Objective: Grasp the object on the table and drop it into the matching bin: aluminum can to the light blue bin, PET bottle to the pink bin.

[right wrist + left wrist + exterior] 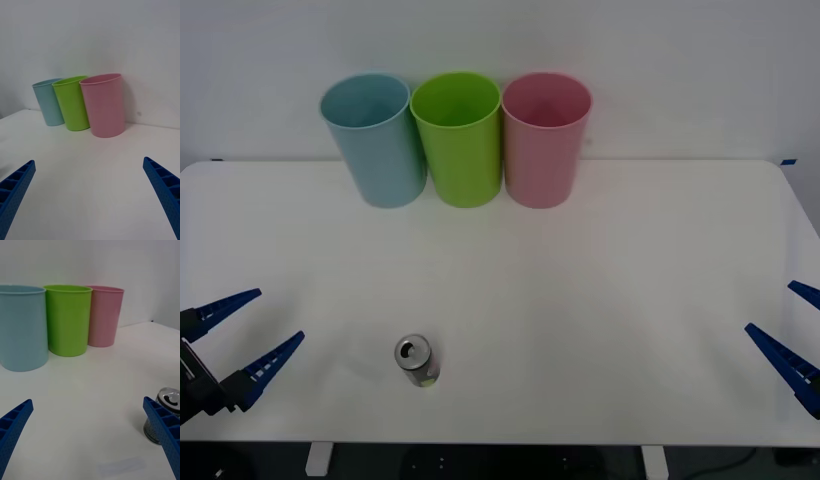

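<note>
Can: the aluminum can (pixel 416 360) stands upright on the white surface (pixel 600 300), near the front edge and left of centre, silver top and pull-tab opening facing up; the marks on its dark body look yellow-green, though they are hard to read.
Left hand: the left hand (pixel 252 333) hangs well above the near left corner of the surface, its blue fingers (pixel 275 358) spread wide with nothing between them; in its own wrist view the can (pixel 165 416) sits just beside one finger, partly hidden behind it.
Right hand: the right hand (pixel 790 325) sits at the near right edge of the surface, well apart from the can, fingers wide apart and holding nothing.
Bins: three tall cups stand side by side at the far edge against the wall, the light blue bin (pixel 375 140) on the left, a lime green bin (pixel 460 140) in the middle, the pink bin (pixel 544 140) on the right.
</note>
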Available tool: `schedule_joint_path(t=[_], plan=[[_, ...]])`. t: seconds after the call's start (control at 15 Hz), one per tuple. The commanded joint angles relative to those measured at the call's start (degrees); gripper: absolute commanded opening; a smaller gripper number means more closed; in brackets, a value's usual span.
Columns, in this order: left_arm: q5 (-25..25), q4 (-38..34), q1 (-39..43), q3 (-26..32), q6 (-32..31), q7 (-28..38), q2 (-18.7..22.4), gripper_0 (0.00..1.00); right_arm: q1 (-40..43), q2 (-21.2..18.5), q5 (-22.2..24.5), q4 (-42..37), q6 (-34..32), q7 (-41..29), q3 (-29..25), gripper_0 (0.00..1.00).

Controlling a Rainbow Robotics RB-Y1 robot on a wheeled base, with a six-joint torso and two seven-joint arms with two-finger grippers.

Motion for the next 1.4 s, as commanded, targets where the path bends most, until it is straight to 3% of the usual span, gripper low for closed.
schedule_joint_path(t=[0.07,0.53,1.4], plan=[[-1.1,4.9,-2.9,-2.4,-1.9,-2.3,1.3,1.00,0.0,0.0,0.0,0.0,0.0,0.0,0.0,1.00],[0.0,14.6,-6.7,-9.1,-5.0,-13.9,3.7,1.00,0.0,0.0,0.0,0.0,0.0,0.0,0.0,1.00],[-2.1,15.0,-7.2,-18.6,-5.1,-21.5,3.7,1.00,0.0,0.0,0.0,0.0,0.0,0.0,0.0,1.00]])
